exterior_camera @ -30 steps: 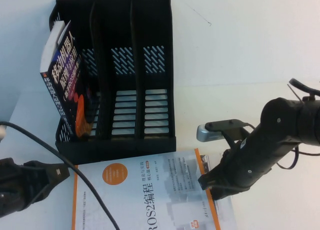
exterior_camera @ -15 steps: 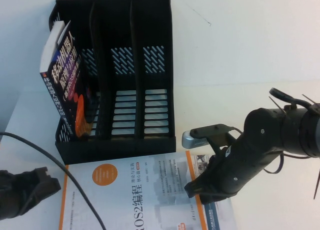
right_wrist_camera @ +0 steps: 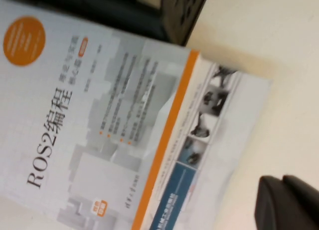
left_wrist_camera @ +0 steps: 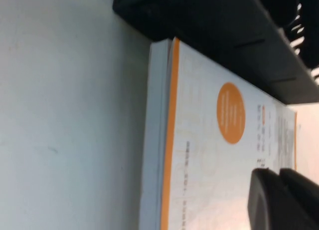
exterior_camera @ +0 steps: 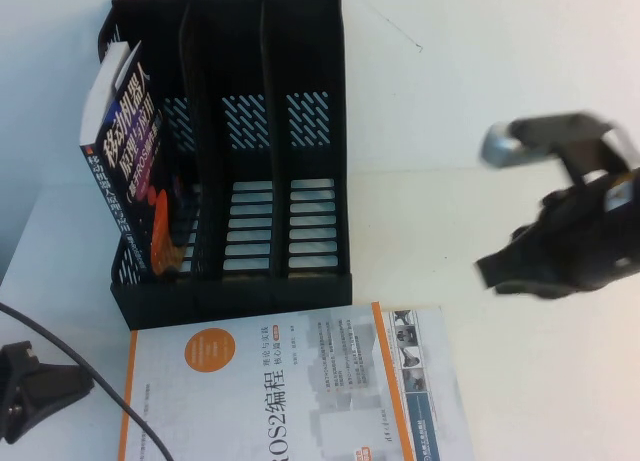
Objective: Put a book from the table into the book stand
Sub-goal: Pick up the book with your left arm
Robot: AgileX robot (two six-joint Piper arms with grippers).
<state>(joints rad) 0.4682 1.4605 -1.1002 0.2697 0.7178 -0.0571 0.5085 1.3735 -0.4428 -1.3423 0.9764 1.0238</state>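
White ROS2 book lies flat on the counter, touching the black stand. Right gripper hovers empty beside it, left gripper sits near its other edge. Both are nearly closed.

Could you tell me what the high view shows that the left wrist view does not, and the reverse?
Only the high view shows the right gripper raised to the right of the book stand, and the dark book leaning in its leftmost slot. Only the left wrist view shows the white book's page edge close up, with the left gripper beside it. Both show the white ROS2 book lying flat against the stand's front.
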